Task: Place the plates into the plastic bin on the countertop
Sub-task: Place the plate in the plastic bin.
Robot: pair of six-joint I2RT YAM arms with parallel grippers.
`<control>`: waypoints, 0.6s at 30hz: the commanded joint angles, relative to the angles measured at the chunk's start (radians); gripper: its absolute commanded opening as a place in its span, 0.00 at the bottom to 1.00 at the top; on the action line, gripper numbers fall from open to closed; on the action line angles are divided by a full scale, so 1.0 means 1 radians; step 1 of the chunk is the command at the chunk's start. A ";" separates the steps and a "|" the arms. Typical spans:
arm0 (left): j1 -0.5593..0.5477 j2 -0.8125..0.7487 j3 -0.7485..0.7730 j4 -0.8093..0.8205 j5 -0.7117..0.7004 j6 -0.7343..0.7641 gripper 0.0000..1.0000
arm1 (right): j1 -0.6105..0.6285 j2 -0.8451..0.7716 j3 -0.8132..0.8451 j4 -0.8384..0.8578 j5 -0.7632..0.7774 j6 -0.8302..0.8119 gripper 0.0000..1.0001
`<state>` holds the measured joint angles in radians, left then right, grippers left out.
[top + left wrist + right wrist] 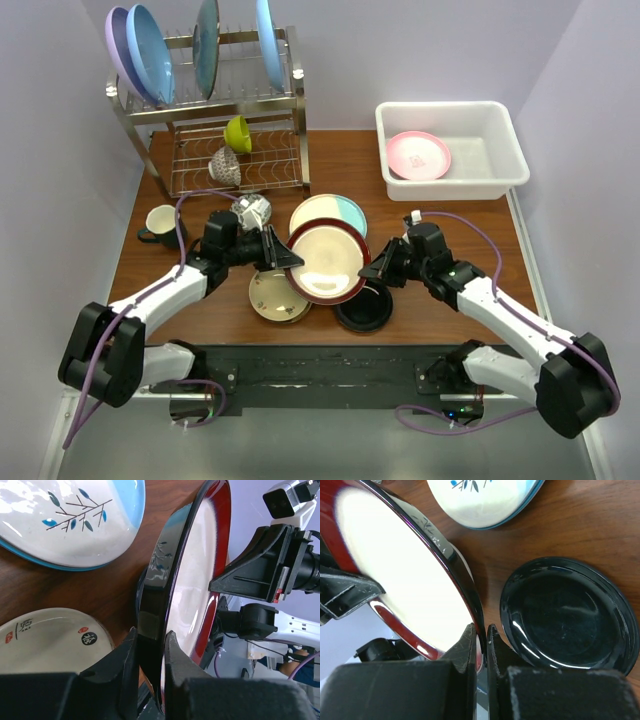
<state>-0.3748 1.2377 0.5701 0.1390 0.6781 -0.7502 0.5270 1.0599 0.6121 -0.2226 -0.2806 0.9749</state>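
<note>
The top camera is looking steeply down from high above and behind, taking in the whole flat reddish-brown wood-grain countertop. The round, glossy maroon-rimmed cream plate is sitting just below the middle of its frame. The left wrist camera is pressing in close at that plate's left edge, sighting along its tilted rim towards its right side. The right wrist camera is crowding the plate's right edge, facing down across its cream face. Both wrist views are sharing that plate and the round cream-and-teal plate lying just behind it.
</note>
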 commanded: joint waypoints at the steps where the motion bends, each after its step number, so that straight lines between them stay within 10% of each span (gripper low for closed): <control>1: -0.021 -0.015 -0.016 0.060 -0.009 0.055 0.00 | 0.024 -0.044 0.005 0.245 -0.117 0.054 0.00; 8: -0.021 -0.044 -0.012 0.073 0.008 0.052 0.00 | 0.024 -0.067 -0.089 0.358 -0.118 0.110 0.45; 18: -0.022 -0.038 -0.016 0.128 0.058 0.018 0.00 | 0.024 -0.038 -0.124 0.420 -0.115 0.120 0.54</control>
<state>-0.3874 1.2240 0.5564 0.1505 0.6807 -0.7315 0.5385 1.0271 0.4816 0.0029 -0.3256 1.0485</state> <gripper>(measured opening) 0.240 0.530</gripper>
